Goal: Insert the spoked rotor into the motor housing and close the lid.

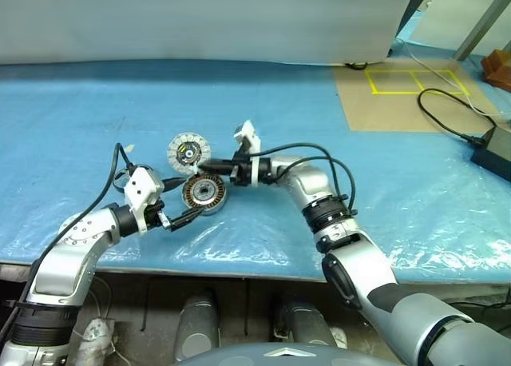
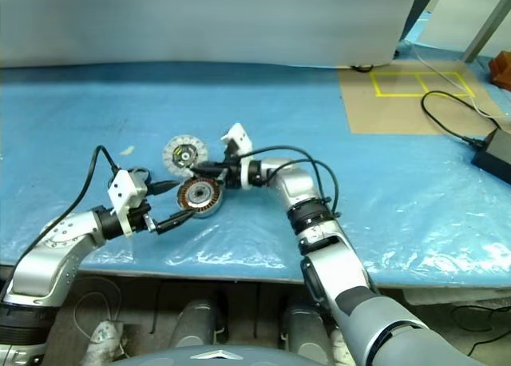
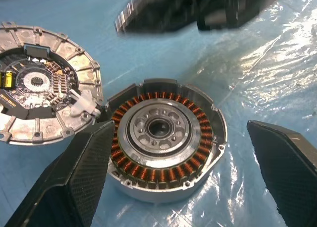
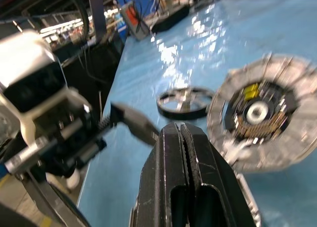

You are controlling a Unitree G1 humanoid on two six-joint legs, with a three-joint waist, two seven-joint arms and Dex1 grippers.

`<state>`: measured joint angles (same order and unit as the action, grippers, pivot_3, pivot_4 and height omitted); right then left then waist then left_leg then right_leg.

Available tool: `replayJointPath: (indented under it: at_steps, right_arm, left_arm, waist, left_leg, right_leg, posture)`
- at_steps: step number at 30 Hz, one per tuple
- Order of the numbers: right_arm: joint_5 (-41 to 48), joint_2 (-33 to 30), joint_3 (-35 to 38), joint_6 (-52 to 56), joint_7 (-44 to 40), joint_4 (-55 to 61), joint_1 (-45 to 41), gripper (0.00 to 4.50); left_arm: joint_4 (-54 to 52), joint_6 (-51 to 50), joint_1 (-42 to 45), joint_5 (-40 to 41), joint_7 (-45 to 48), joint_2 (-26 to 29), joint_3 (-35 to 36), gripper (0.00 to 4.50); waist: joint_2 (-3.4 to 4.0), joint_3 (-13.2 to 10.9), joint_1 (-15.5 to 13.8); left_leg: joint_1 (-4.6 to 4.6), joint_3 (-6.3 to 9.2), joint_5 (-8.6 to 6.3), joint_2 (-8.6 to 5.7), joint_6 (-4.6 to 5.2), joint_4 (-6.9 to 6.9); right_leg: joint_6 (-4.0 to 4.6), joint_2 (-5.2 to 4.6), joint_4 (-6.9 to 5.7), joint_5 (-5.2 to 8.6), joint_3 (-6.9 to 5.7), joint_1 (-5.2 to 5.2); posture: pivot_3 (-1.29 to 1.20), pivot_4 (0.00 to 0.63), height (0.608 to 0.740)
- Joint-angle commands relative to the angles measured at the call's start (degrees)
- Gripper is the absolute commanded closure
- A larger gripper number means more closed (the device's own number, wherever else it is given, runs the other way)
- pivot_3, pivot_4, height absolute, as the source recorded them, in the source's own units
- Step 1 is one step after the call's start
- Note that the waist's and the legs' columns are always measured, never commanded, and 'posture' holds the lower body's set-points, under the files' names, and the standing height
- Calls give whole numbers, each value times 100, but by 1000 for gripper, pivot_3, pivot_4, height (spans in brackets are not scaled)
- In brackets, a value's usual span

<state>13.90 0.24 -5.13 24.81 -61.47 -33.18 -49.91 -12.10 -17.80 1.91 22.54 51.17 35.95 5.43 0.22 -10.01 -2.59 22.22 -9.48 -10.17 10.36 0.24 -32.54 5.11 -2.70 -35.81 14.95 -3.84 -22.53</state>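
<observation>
Two black fingers of the left gripper (image 3: 173, 182) are being held wide apart on either side of the housing (image 1: 204, 193), which is lying on the blue table (image 1: 383, 190). The right gripper (image 4: 182, 138) is being kept clenched, empty, just above it, with the lid (image 1: 188, 150) lying just behind and the rotor (image 4: 184, 102) off to the left.

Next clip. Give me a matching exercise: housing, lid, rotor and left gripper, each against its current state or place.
1. motor housing
2. lid
3. spoked rotor
4. left gripper

A. open
B. on the table, left of the lid
C. copper windings exposed, centre empty
D. circuit side up, beside the motor housing

Pairs: 1-C, 2-D, 3-B, 4-A
</observation>
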Motion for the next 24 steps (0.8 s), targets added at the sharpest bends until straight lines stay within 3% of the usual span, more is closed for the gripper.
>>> replayJointPath:
  at_steps: [1, 8, 16, 20, 24]
  right_arm:
    - [234, -196, 36, 270, 23, 754, -16, 4485]
    - [252, -703, -127, 572, 149, 1732, 462, 4485]
    - [359, -788, -105, 790, 683, 2240, 942, 4485]
    - [408, -766, -132, 924, 819, 2289, 1051, 4485]
    - [299, -874, -239, 825, 818, 2147, 1074, 4485]
  left_arm:
    - [-126, 64, -59, 74, 70, 174, 231, 0]
    - [228, 233, -57, 13, -71, 426, 837, 0]
    - [406, -139, -314, 397, -229, 657, 1796, 0]
    - [323, -581, -354, 827, -627, 370, 2117, 0]
    - [275, -1442, -464, 1931, -1108, -213, 2660, 0]
  waist:
    - [0, 0, -4]
    - [-2, -1, -9]
    - [-5, -2, 5]
    - [-5, -2, -14]
    - [-6, -2, -14]
  left_leg:
    - [-1, 0, 0, 0, 0, 5]
    - [-6, 0, -3, -1, -7, 10]
    - [-9, 0, -10, -2, -23, 11]
    - [-9, 0, -10, -4, -23, 12]
    - [-16, 0, -11, -4, -24, 7]
  right_leg:
    - [1, 0, 2, 1, -1, 0]
    - [1, 0, 11, 1, -3, 5]
    - [0, 0, 11, 1, -1, 5]
    - [1, -1, 12, 2, -1, 5]
    - [1, -2, 11, 2, 0, 13]
  posture:
    - [0, 150, 740]
    - [0, 150, 740]
    - [0, 150, 740]
    - [0, 150, 740]
    - [0, 150, 740]
